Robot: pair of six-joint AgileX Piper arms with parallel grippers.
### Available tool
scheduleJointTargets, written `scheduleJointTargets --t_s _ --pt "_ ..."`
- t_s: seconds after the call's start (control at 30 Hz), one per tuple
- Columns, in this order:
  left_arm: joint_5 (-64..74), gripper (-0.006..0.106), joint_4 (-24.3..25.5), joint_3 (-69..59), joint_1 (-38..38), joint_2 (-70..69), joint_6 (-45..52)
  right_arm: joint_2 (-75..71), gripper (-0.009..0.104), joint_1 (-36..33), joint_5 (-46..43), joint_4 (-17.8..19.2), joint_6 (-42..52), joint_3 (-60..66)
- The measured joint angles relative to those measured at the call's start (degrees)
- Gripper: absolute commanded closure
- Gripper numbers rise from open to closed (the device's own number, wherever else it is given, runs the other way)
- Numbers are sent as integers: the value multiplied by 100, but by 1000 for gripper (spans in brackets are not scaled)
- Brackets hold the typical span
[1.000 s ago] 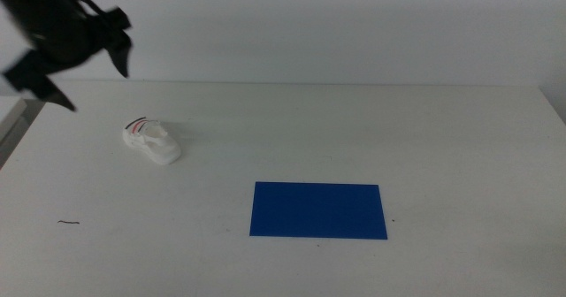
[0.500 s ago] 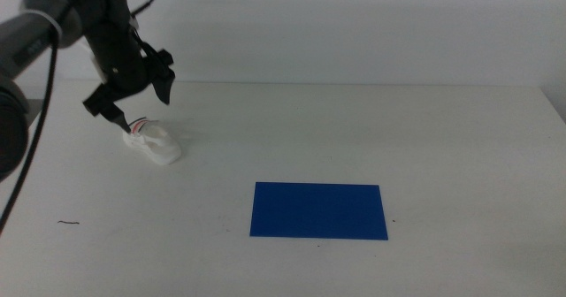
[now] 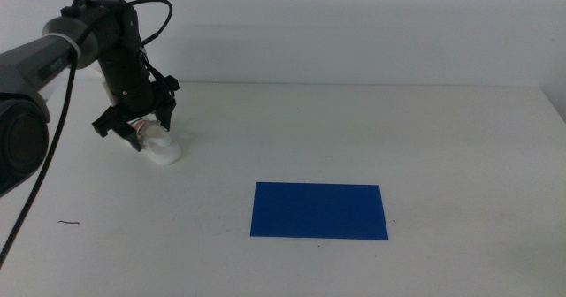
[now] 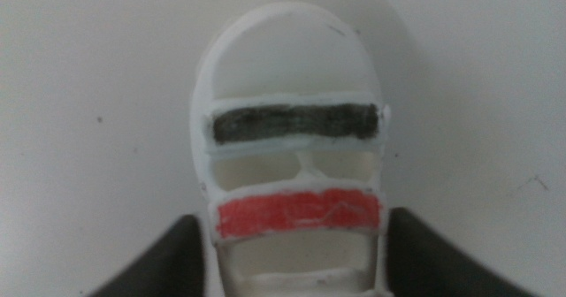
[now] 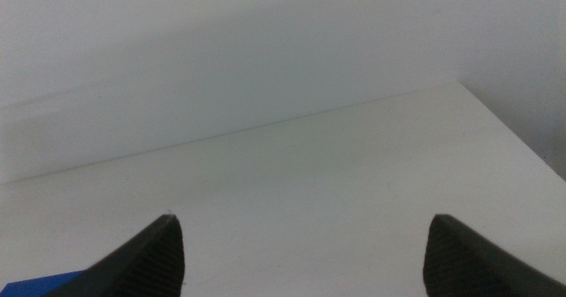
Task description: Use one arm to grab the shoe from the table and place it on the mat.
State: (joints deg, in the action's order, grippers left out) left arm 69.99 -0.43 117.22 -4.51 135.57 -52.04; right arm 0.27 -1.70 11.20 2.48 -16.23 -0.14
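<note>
The left gripper (image 3: 134, 126) sits spread wide right over the small white shoe with dark and red straps (image 3: 157, 144), a jaw on each side, at the far-left of the white desk (image 3: 354, 129). The flat deep-blue rectangular mat (image 3: 319, 211) lies well apart from it. The right gripper (image 5: 305, 244) hangs spread over bare desk.

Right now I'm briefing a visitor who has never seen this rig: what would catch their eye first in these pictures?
Most striking is the dark left gripper at the table's far left, down over the small white shoe, its open fingers on either side of the shoe's body near the red strap. Next comes the deep blue mat, lying bare toward the front centre of the white table. The right gripper waits open over bare table.
</note>
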Motion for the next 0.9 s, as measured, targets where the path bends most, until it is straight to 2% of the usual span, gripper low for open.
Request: scheduleJointTargets --t_s 0.2,0.33,0.5,0.7,0.9 --pt "0 102 -159 -8 -48 -103 240 0 16 0 0 0 0 0" --pt "-14 102 -8 -252 -400 -646 -86 0 16 0 0 0 0 0" --pt "-3 102 -7 -513 -1391 -1274 -816 0 16 0 0 0 0 0" --pt "-11 102 43 -553 -2870 -1295 -2463 0 16 0 0 0 0 0" --pt "-11 102 272 -576 -3822 -1193 -3200 0 16 0 0 0 0 0"
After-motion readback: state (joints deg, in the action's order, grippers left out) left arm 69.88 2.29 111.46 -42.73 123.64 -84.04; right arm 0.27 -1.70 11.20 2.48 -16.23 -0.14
